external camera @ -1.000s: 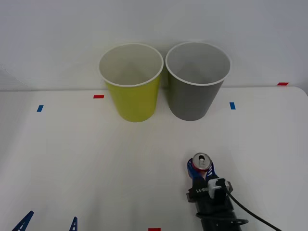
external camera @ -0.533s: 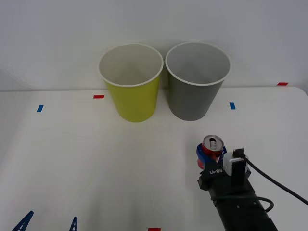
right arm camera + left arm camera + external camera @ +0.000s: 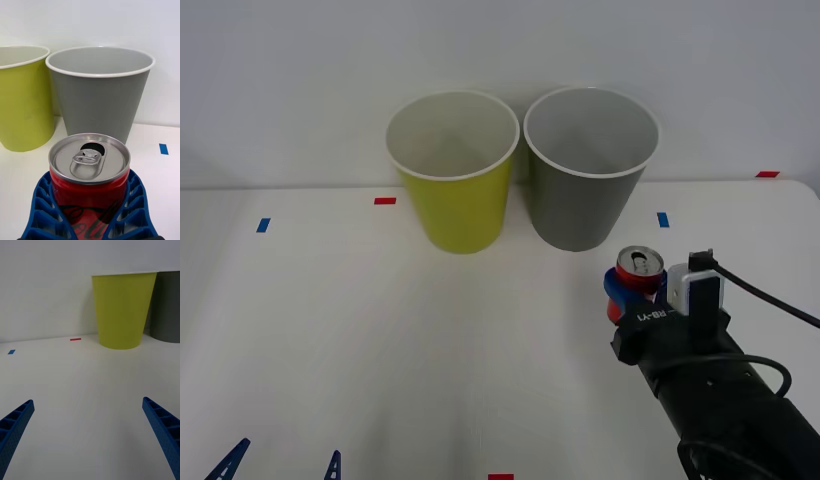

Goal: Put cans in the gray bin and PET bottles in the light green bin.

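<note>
Can [image 3: 638, 272], red with silver top and pull tab, sits upright between the blue ribbed fingers [image 3: 41, 210] of the right gripper [image 3: 636, 292], clamped on both sides of its body. Mouth opening in the lid is visible; tab lies flat. In the front view the can is in front of the gray bin [image 3: 590, 170], toward the robot and slightly to the right of that bin's base, near it but not touching. The can's bottom is clear of the table [image 3: 380, 340]; the fingers hold it up.

Gray bin stands upright at the back of the table, white rim, pale inside. Light green bin [image 3: 452, 170] stands upright just to the left of the gray bin, rims nearly touching. In the right wrist view the can [image 3: 90, 176] is directly in line with the gray bin [image 3: 99, 97], with the light green bin [image 3: 22, 97] off to one side.

Left gripper [image 3: 90, 438] is wide, holding nothing, fingers spread at both corners of its wrist view, low over the table well to the left of and nearer than the gray bin; its finger tips [image 3: 230, 458] show at the front view's lower edge. Light green bin [image 3: 122, 309] is ahead of it.

Red tape mark [image 3: 385, 201] and blue tape mark [image 3: 663, 219] lie on the table either side of the bins.
</note>
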Robot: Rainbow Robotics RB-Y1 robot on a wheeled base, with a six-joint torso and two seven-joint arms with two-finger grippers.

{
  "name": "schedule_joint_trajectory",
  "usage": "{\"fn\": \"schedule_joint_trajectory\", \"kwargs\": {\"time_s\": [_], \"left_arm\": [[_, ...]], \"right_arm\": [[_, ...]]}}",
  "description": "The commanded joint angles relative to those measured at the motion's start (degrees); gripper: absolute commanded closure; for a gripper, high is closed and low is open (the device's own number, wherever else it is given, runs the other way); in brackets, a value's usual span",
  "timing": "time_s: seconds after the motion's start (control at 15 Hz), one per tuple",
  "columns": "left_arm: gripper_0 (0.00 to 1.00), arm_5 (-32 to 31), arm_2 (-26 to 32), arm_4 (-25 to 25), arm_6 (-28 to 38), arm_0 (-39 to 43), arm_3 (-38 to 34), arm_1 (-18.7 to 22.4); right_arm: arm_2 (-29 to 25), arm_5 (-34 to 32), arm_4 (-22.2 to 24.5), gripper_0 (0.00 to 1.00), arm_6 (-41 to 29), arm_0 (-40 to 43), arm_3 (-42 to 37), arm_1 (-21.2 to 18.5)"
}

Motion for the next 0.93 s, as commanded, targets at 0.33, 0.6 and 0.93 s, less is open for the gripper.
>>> {"fn": "schedule_joint_trajectory", "kwargs": {"time_s": [0.33, 0.6, 0.93], "left_arm": [[0.00, 0.00, 0.00, 0.00, 0.00, 0.00, 0.00, 0.00], [0.00, 0.00, 0.00, 0.00, 0.00, 0.00, 0.00, 0.00], [0.00, 0.00, 0.00, 0.00, 0.00, 0.00, 0.00, 0.00]], "right_arm": [[-7.05, 24.33, -1.54, 0.97, -0.49, -15.51, -9.73, -0.15], [-10.74, 33.21, -6.11, 0.97, -1.36, -27.20, -9.73, -1.03], [-17.42, 40.95, -17.89, 0.97, -2.51, -41.35, -4.99, -5.95]]}}
